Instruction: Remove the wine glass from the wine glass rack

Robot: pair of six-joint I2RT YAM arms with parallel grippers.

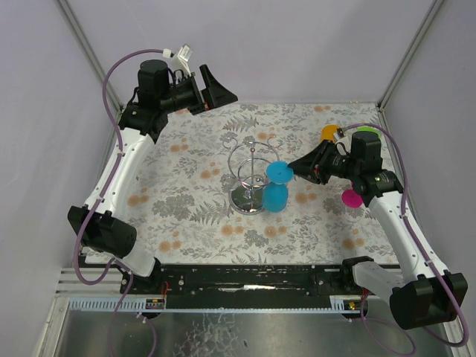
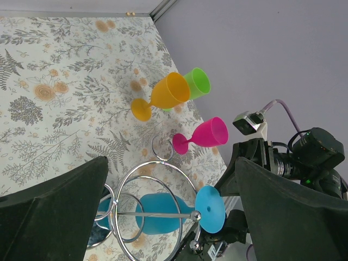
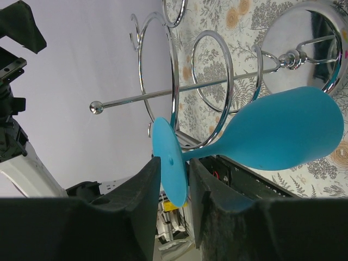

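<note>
The wine glass (image 1: 277, 196) is blue and hangs upside down from the silver wine glass rack (image 1: 248, 158) in the middle of the table, foot up and bowl near the rack's round base. My right gripper (image 1: 297, 166) reaches in from the right. In the right wrist view its fingers (image 3: 147, 182) stand close on either side of the glass's flat foot (image 3: 169, 168), with a thin gap still showing, and the bowl (image 3: 285, 133) lies beyond. My left gripper (image 1: 216, 90) hangs wide open, high at the back left, holding nothing and looking down on the rack (image 2: 142, 179) and glass (image 2: 160, 215).
Three more plastic glasses stand on the floral cloth at the right: orange (image 1: 328, 134), green (image 1: 364, 132) and pink (image 1: 351, 198). They also show in the left wrist view: orange (image 2: 166, 93), green (image 2: 197, 82), pink (image 2: 204, 135). Purple walls close in the back and sides.
</note>
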